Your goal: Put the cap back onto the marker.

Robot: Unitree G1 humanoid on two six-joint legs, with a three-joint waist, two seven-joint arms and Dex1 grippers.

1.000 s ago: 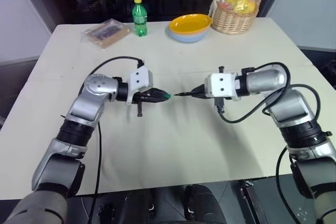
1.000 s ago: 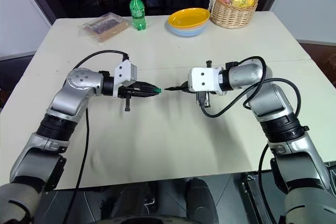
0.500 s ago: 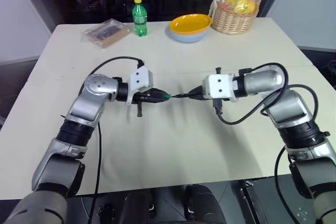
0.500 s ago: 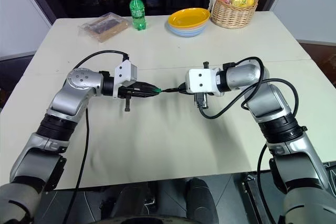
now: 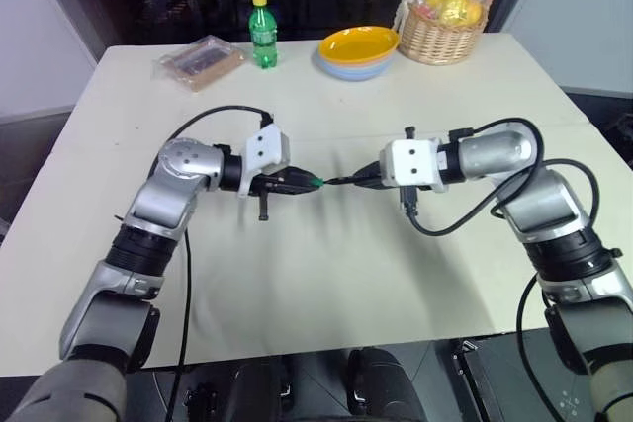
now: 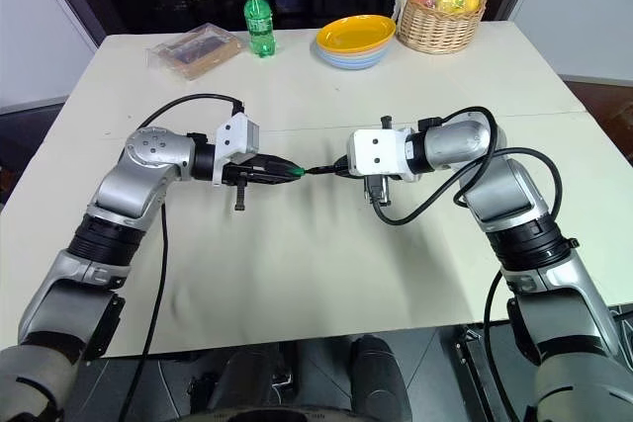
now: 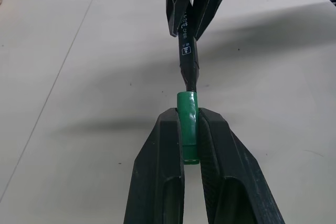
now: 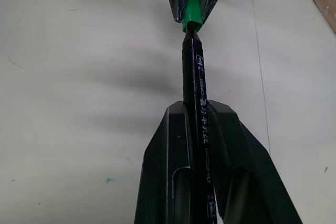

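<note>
Mating step in hand, I judge. My left gripper (image 7: 190,129) clamped on cap (image 7: 187,124), held above table (image 5: 326,284) middle. Marker (image 8: 197,93) pinched in my right gripper (image 8: 198,116), tip at cap mouth. Next: push straight along axis, keep alignment. Can't tell whether tip already inside cap; cap's rear end hidden between fingers.

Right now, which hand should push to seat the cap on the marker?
Probably the right hand: it holds the marker in line, tip at the mouth of the cap, while the left hand clamps the cap.
</note>
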